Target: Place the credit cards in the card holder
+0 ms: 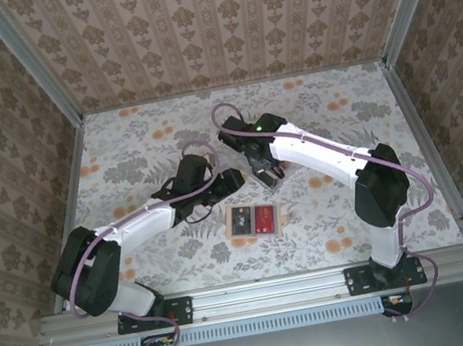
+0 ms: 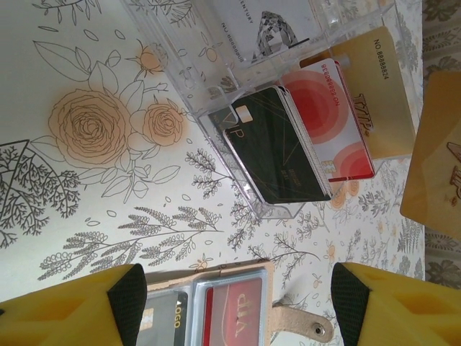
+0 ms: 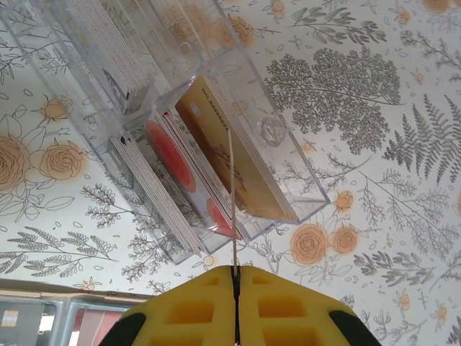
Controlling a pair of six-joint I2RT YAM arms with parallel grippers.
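Observation:
The tan card holder lies open on the table, with a black card and a red card in its clear sleeves and its snap strap spread to the side. My left gripper hovers open just above it, holding nothing. My right gripper is shut on a thin credit card seen edge-on, lifted above the clear tray. The same orange-tan card shows at the right edge of the left wrist view. More black, red and tan cards stand in the tray.
The clear plastic tray has several compartments with card stacks and sits just beyond the card holder, under my right gripper. My left gripper is close beside it. Patterned walls enclose the floral table on three sides.

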